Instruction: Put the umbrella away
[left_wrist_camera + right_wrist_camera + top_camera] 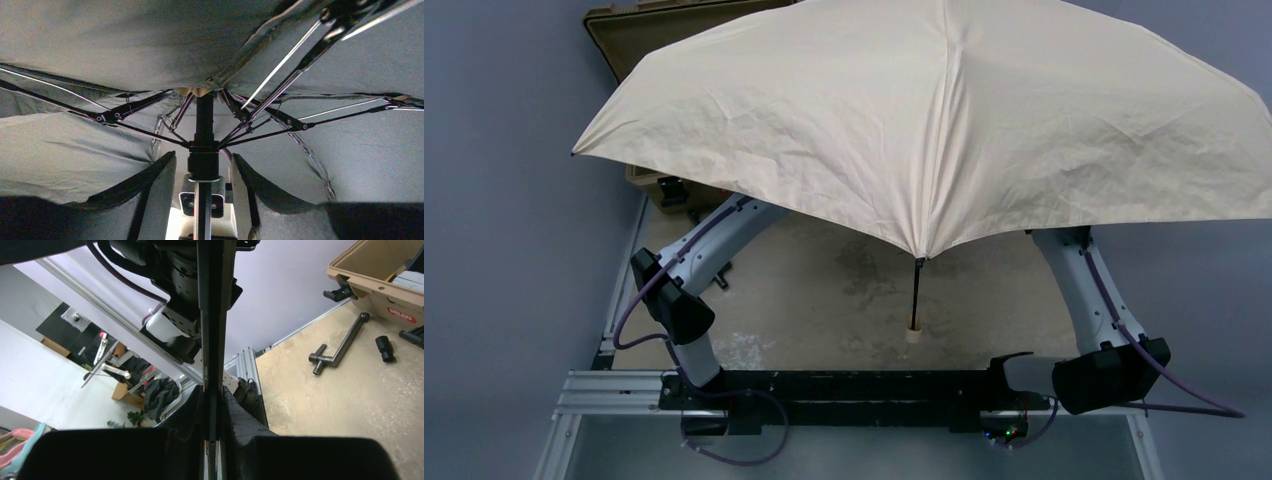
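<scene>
Over the middle of the tan table [824, 300], the beige fabric folding umbrella [944, 110] stands fully open. In the top view its wide canopy hides both wrists and most of the far surface. Its dark shaft [917, 290] and pale wooden handle [913, 331] point toward the near edge. Under the canopy, the right gripper [212, 392] is clenched on the shaft. The left gripper [203, 159] straddles the black runner [203, 150], jaws apart and not touching it. Far left, a tan hard case [619, 35] lies open, partly covered by the canopy. Near it on the table lie a dark L-shaped metal crank [340, 346] and a small black cylinder [384, 349].
</scene>
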{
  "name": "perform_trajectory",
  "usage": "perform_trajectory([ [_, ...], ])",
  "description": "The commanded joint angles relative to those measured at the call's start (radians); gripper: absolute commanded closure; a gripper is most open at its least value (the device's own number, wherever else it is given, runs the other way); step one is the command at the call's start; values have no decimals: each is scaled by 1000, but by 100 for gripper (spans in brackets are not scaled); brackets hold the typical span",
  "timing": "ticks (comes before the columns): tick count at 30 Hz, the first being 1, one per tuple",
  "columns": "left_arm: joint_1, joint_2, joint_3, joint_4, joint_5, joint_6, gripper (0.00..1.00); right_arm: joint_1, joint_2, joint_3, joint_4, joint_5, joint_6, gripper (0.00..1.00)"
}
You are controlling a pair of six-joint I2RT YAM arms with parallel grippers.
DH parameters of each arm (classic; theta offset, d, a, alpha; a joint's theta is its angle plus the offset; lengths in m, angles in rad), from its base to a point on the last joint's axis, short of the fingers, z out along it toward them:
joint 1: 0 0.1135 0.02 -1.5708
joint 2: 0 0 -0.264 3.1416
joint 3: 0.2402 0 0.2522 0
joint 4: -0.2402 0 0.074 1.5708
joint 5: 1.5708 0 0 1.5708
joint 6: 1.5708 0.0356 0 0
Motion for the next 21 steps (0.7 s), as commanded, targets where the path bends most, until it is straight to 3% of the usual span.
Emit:
perform_trajectory([
  [1,-7,-11,42,-17,-12,31,57,5,-10,40,-5,-31,-75,100],
  [10,-7,-10,47,-42,-24,35,71,6,-11,39,-41,-22,-108,100],
  [11,-7,-10,45,-38,-24,35,74,6,-13,39,-43,-22,-111,100],
  [14,-8,-8,48,-28,-24,38,100,6,-20,36,-54,-24,-124,100],
  [21,-7,-23,17,18,-25,18,100,-5,-26,32,-71,-22,-141,100],
])
